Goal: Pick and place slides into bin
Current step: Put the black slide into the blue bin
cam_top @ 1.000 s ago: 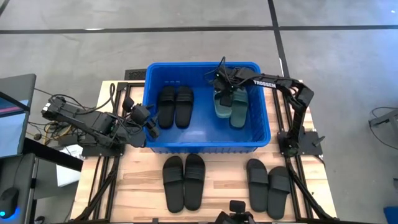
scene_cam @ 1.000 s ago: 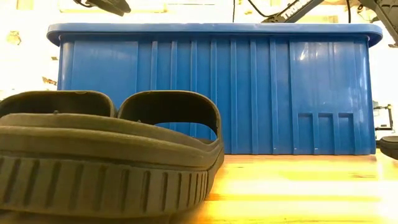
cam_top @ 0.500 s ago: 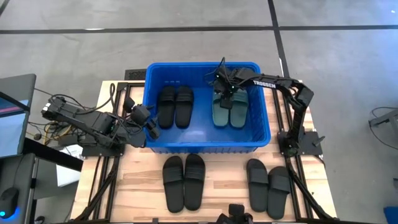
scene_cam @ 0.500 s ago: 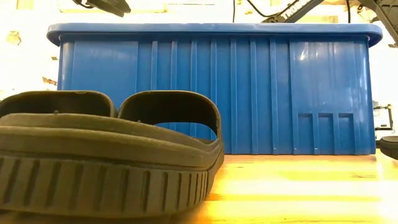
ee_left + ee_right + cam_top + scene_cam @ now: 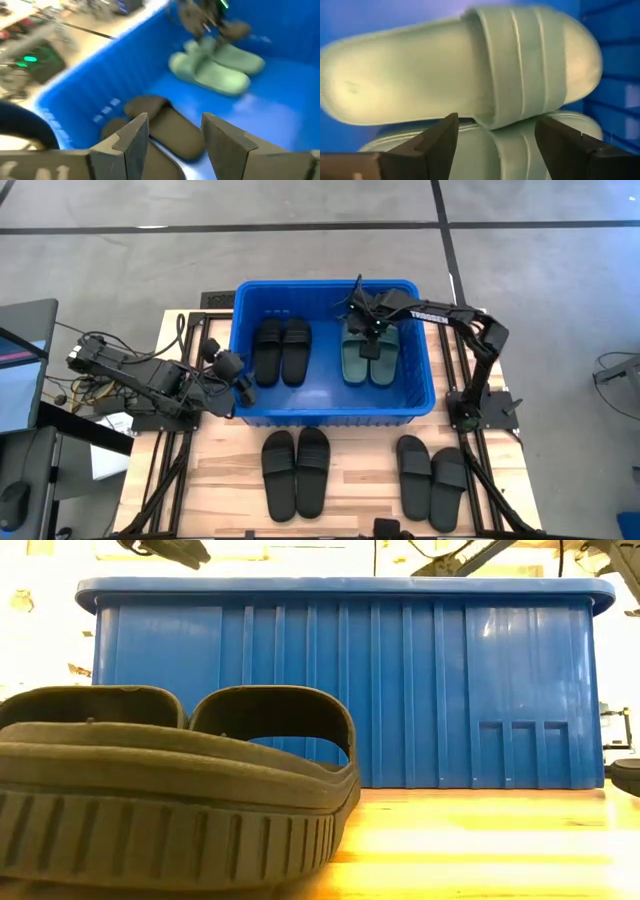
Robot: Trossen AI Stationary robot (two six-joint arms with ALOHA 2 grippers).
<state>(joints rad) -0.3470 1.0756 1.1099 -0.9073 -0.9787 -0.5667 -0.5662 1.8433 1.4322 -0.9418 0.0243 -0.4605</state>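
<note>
now the right gripper (image 5: 368, 330) hangs over the teal slides (image 5: 369, 356) in the bin (image 5: 425, 395), fingers apart, nothing held. the left gripper (image 5: 243, 384) waits at the bin's 8 o'clock rim, also spread. four black slides (image 5: 296, 470) lie on the table (image 5: 225, 480) at 6 o'clock — two more sit inside. risk: the wide ribbed strap could snag a rising fingertip and tip a teal slide. matte ribbed rubber, rounded toes.
</note>
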